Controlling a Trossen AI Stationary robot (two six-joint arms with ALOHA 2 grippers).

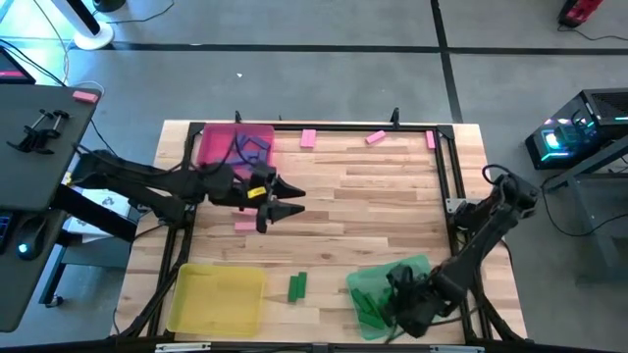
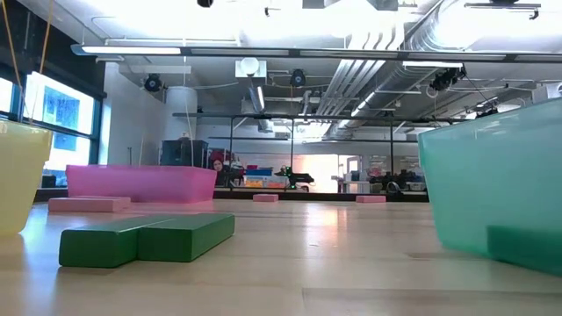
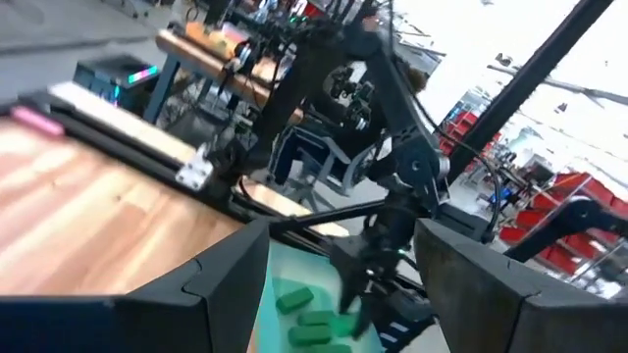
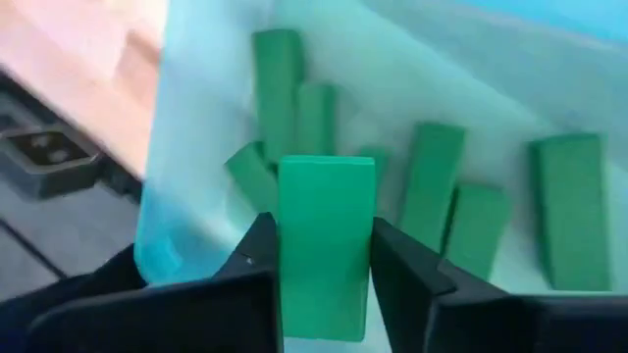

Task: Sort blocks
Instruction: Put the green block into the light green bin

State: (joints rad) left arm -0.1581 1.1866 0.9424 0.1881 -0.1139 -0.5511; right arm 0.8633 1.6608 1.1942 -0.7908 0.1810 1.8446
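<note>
The left gripper (image 1: pixel 278 199), its dark fingers spread wide and holding nothing, hangs above the middle-left of the table just beside the translucent pink tray (image 1: pixel 234 149), with a small pink bar-shaped block (image 1: pixel 245 225) on the boards close below it; it can wait there. Further right, two solid green bar-shaped blocks (image 1: pixel 297 285) lie side by side between the translucent yellow tray (image 1: pixel 218 299) and the translucent green tray (image 1: pixel 378 284). Over that green tray the right gripper (image 4: pixel 324 257) pinches one green block (image 4: pixel 326 245) between its fingers, directly above the green blocks already lying inside. The release should probably come low and well inside the rim, so the block does not bounce out. The pale wooden plank table (image 1: pixel 373 196) carries more pink blocks (image 1: pixel 308 138) along its far edge; beyond it stretches a workshop with ceiling ducts, shelves and windows.
</note>
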